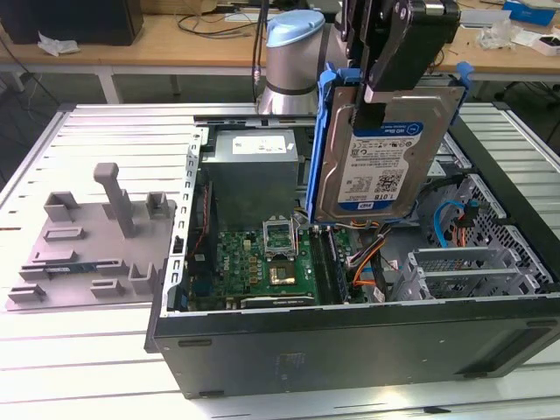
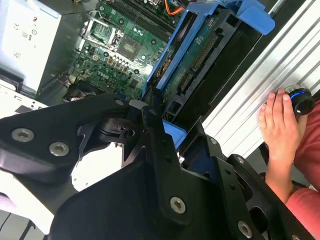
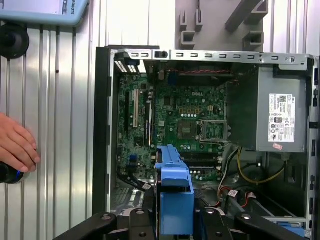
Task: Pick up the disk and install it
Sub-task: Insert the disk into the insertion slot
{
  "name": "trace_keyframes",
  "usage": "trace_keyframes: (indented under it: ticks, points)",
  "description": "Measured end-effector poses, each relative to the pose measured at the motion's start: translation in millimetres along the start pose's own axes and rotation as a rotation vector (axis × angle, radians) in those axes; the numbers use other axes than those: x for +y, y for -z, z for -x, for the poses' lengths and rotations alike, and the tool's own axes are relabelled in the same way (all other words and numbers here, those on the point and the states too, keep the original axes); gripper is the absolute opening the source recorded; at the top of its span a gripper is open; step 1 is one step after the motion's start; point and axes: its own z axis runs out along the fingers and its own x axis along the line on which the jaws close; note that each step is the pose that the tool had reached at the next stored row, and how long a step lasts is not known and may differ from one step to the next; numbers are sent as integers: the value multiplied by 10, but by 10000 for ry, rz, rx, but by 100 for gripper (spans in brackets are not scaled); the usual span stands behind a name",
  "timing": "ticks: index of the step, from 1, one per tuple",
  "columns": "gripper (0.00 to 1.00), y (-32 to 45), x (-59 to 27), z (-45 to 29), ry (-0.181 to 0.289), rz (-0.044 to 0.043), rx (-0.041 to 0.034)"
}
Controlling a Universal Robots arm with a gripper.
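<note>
**Disk (image 1: 385, 162), upright over open computer case (image 1: 350, 350).**
The hand (image 1: 372, 92) pinches the disk's upper edge. The label faces outward and a blue rail frames the disk, whose lower edge hangs above the motherboard (image 1: 262, 262). In the exterior view the power supply (image 1: 249, 171) sits at nine o'clock of the disk. The case lies on a slatted metal table (image 1: 79, 367), with a grey fixture plate (image 1: 87, 254) at nine o'clock of it. A wooden table (image 1: 201, 39) strewn with cables stands at twelve o'clock. In the first wrist view, a person's fingers (image 3: 17, 145) rest by a dark knob (image 3: 7, 172).

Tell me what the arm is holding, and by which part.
The pincer holds the disk by its top edge, upright above the open computer case.
</note>
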Motion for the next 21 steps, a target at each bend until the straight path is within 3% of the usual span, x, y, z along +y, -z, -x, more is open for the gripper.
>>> trace_keyframes:
  ticks: [15,21]
  points:
    - [37,0,-12,-6,0,0,0]
    - [37,-1,-12,-6,1,-1,-68]
